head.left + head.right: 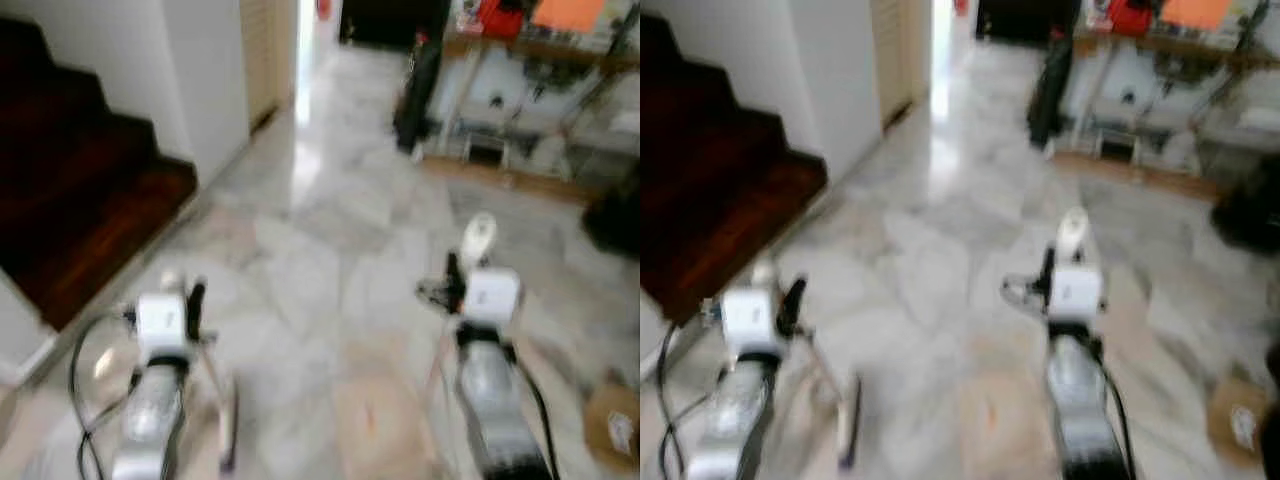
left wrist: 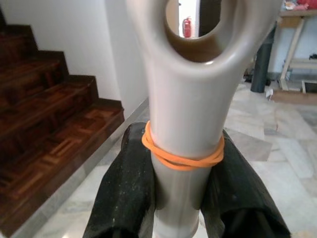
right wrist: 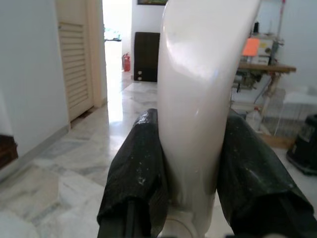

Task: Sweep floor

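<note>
Marble floor (image 1: pixel 330 250): pale grey-and-white slabs run ahead of me toward a bright doorway; the head views are blurred, so I cannot pick out dust or swept piles on it.
Left pincer (image 2: pixel 185 198): its two black fingers (image 2: pixel 126 193) are pressed against the sides of a grey plastic handle (image 2: pixel 185 99) with a hanging hole at its end and an orange rubber band (image 2: pixel 181 156) wound round it just above the fingers.
Right pincer (image 3: pixel 190 191): pinching a smooth white handle (image 3: pixel 198 89) between its black fingers (image 3: pixel 136 178); from the head the tip of that handle shows pale above the wrist (image 1: pixel 478 238).
Tools: I judge the left one is the broom and the other a dustpan stick; the broom head shows blurred low in the head views, but I cannot tell whether either touches the floor.
Surroundings: a dark wooden staircase (image 1: pixel 70 180) on my left, a table (image 1: pixel 540 60) with clutter and a sewing machine far right, a brown cardboard box (image 1: pixel 612 425) low on the right.
Done: both tools are in hand and held upright in front of me.
Left: as far as I can judge, all the actual sweeping; no gathered dirt is visible, and the open floor ahead looks untouched.
Caution: the blur suggests I am walking, so I would settle before lowering the bristles.
</note>
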Controlling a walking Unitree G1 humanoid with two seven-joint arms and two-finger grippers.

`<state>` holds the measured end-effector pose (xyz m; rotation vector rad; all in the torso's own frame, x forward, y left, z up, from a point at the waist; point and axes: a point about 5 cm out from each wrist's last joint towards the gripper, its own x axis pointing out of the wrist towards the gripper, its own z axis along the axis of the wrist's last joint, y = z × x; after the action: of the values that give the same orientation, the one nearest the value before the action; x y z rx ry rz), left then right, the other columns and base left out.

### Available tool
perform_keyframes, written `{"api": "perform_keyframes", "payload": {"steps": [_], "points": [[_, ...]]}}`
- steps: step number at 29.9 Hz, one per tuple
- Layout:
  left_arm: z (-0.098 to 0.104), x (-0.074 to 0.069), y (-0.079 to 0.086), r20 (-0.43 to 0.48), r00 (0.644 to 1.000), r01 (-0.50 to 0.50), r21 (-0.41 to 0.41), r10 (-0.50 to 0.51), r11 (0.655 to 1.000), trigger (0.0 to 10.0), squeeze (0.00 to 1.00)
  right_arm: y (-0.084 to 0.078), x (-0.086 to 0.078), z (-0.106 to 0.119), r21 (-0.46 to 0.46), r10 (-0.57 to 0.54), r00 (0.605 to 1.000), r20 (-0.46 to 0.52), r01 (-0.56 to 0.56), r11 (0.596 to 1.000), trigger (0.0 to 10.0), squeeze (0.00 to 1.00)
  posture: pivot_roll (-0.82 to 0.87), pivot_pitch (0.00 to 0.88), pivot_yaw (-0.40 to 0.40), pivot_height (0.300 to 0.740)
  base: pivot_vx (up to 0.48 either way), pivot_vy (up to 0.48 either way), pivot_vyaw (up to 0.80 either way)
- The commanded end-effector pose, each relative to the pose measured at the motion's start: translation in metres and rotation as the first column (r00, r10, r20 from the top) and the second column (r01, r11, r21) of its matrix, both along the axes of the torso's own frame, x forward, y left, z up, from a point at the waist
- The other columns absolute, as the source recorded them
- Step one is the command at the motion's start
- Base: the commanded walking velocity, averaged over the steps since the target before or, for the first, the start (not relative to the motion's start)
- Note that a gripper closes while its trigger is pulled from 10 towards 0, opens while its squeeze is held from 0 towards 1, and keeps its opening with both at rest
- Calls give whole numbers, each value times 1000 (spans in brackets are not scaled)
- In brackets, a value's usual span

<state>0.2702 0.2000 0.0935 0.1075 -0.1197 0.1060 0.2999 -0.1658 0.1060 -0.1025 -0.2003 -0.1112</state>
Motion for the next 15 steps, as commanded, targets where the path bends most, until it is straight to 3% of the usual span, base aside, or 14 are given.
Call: {"api": "perform_keyframes", "payload": {"steps": [1,15], "points": [[8,3,-7,44,999,24,5,-24,1000,10000,0,-8,0,6,-10,-25,999,26,25,1000,10000,0,52,0,0,740,315,0,0],[9,5,-6,44,998,35,14,-36,999,10000,0,-5,1,5,-4,-22,999,27,22,1000,10000,0,53,0,11,740,316,0,0]]}}
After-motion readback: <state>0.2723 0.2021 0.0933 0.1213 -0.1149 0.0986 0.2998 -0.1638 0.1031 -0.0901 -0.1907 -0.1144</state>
